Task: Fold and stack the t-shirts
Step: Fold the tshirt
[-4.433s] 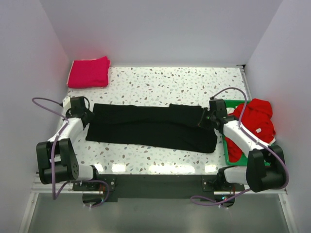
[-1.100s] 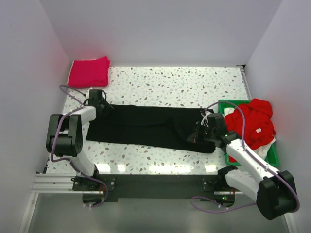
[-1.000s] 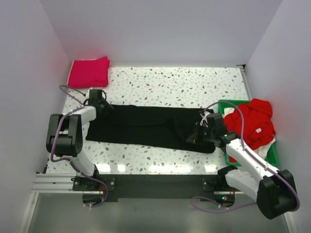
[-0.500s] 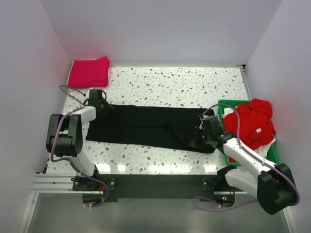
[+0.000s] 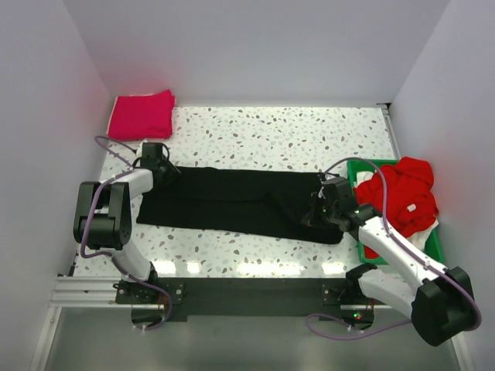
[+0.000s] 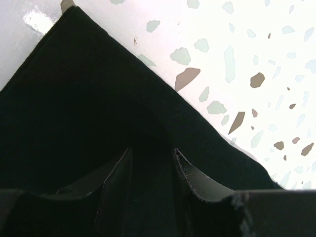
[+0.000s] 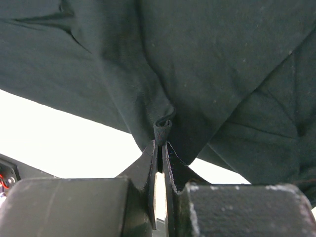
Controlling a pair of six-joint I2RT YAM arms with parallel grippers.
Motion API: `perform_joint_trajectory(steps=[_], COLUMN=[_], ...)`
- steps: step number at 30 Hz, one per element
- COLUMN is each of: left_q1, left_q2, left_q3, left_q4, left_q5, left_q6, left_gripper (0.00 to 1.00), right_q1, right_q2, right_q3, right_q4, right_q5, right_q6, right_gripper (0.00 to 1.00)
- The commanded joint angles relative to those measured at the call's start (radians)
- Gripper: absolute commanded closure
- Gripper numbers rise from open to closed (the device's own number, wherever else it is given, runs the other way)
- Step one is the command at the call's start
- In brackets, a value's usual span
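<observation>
A large black t-shirt [image 5: 232,202] lies folded into a long band across the table. My left gripper [image 5: 161,167] is on its far left corner. In the left wrist view the gripper [image 6: 150,155] has its jaws a narrow gap apart with black cloth [image 6: 98,98] between them. My right gripper [image 5: 314,217] is at the band's near right end. In the right wrist view the gripper [image 7: 162,144] is shut on a small raised fold of the black cloth [image 7: 163,126]. A folded magenta-pink t-shirt [image 5: 141,114] lies at the far left corner. A crumpled red t-shirt [image 5: 402,193] lies at the right.
The red shirt fills a green tray [image 5: 435,249] at the right edge, just right of my right arm. White walls close in the table on the left, back and right. The speckled tabletop [image 5: 294,131] stretches behind the black shirt.
Since 4.4 s ago my left gripper moved from the shirt's left edge to its far left corner. My right gripper moved from the far right corner to the near right end. Over the last second the right gripper shifted slightly.
</observation>
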State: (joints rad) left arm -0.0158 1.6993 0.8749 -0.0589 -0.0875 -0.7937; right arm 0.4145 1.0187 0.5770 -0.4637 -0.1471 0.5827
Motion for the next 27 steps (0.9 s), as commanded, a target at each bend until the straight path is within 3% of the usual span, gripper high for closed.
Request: perform_joint_trajectory(steps=[1,10,15,21,24,27], left_q1=[-0.003,-0.003,-0.001,-0.003,-0.001,-0.003], left_q2=[-0.007,-0.013,-0.012,-0.024,-0.056,-0.102], left_q3=[-0.022,-0.011,-0.008,-0.01,-0.011,-0.022], left_q4=[-0.033,-0.044,-0.045,-0.042,-0.047,-0.038], left_q5=[-0.029,-0.026,-0.026,-0.017,-0.012,0.012], left_q6=[0.002,0.011,0.021,0.037,0.04,0.034], left_gripper=[0.58,0.57,0.57,0.57,0.55,0.54], right_q1=[0.007,0.007,-0.002,-0.006,-0.006,-0.003], right_q2=[0.001,0.204,0.245,0.224,0.164,0.158], right_q3=[0.064,0.182,0.192,0.227,0.25,0.261], right_q4=[-0.026,-0.023,-0.017,-0.046,-0.053,-0.031], right_q5=[0.05,0.254,0.414,0.419,0.425,0.362], right_q6=[-0.018,-0.043,-0.038,-0.032,-0.029,-0.023], right_gripper=[0.95,0.91,0.77,0.59,0.44,0.37])
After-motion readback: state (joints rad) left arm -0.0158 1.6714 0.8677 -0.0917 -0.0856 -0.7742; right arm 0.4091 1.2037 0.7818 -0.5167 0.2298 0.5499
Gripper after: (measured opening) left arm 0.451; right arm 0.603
